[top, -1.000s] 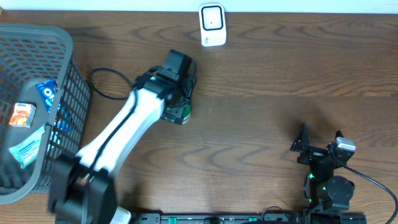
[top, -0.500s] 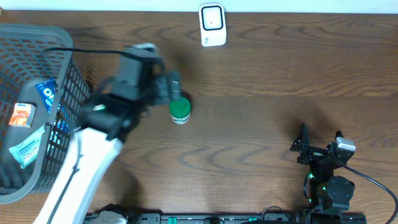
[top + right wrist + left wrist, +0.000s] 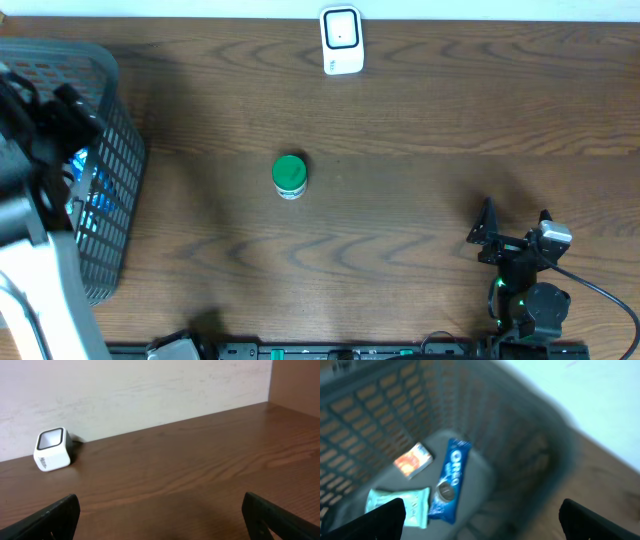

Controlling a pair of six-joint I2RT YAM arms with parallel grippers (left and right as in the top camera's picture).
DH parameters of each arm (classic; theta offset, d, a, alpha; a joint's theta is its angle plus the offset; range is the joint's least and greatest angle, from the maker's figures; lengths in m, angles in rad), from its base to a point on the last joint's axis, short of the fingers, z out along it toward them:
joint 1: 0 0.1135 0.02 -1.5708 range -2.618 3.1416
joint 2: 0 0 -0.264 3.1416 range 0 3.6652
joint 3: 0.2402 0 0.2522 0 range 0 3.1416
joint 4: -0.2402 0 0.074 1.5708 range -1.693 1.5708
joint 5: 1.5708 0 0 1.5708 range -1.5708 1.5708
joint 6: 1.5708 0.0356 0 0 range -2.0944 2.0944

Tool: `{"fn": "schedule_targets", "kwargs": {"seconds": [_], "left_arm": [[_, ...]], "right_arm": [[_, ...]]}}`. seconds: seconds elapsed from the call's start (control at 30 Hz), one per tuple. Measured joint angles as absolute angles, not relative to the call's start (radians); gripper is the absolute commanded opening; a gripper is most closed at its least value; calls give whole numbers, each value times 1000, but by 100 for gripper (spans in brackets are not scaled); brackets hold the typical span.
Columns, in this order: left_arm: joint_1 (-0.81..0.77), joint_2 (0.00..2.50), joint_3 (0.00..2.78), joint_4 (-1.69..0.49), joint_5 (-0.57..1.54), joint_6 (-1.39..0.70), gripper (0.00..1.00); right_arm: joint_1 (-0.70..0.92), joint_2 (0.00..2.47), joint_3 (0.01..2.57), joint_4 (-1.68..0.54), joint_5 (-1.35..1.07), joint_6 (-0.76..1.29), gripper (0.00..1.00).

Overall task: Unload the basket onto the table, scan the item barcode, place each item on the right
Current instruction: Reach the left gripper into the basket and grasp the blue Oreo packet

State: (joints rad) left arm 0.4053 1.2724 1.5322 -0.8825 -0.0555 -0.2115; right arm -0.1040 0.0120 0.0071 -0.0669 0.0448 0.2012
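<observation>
My left gripper (image 3: 480,525) hangs open and empty over the grey basket (image 3: 112,190) at the table's left edge. Below it in the basket lie a blue Oreo pack (image 3: 450,480), a small orange packet (image 3: 413,460) and a pale teal packet (image 3: 397,506). A green-lidded jar (image 3: 289,176) stands alone on the wood, mid-table. The white barcode scanner (image 3: 341,40) sits at the far edge and also shows as a scanner (image 3: 52,449) in the right wrist view. My right gripper (image 3: 515,235) rests open near the front right, nothing between its fingers.
The basket's mesh wall (image 3: 380,405) rises around the packets. A pale wall (image 3: 125,390) backs the table behind the scanner. The right arm's base and cable (image 3: 540,305) sit at the front edge.
My left gripper came off the green-lidded jar, which stays on the table, and the arm swung left to above the basket. The right arm has not moved.
</observation>
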Motion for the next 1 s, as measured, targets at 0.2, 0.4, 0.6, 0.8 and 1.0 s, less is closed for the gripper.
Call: {"fn": "schedule_targets", "kwargs": {"seconds": [0.2, 0.4, 0.6, 0.8, 1.0], "left_arm": [[485, 1495, 1530, -863, -55, -209, 98], [508, 1694, 1530, -822, -55, -208, 98], [508, 1873, 1530, -771, -55, -208, 98], [511, 1980, 1530, -721, -56, -193, 98], [528, 2046, 1530, -691, -56, -167, 98]], "right_arm": [[-104, 12, 7, -67, 45, 201, 99], [-104, 12, 7, -67, 45, 201, 99], [-104, 12, 7, -67, 45, 201, 99], [-104, 12, 7, -67, 45, 201, 99], [-104, 12, 7, -67, 45, 201, 99]]}}
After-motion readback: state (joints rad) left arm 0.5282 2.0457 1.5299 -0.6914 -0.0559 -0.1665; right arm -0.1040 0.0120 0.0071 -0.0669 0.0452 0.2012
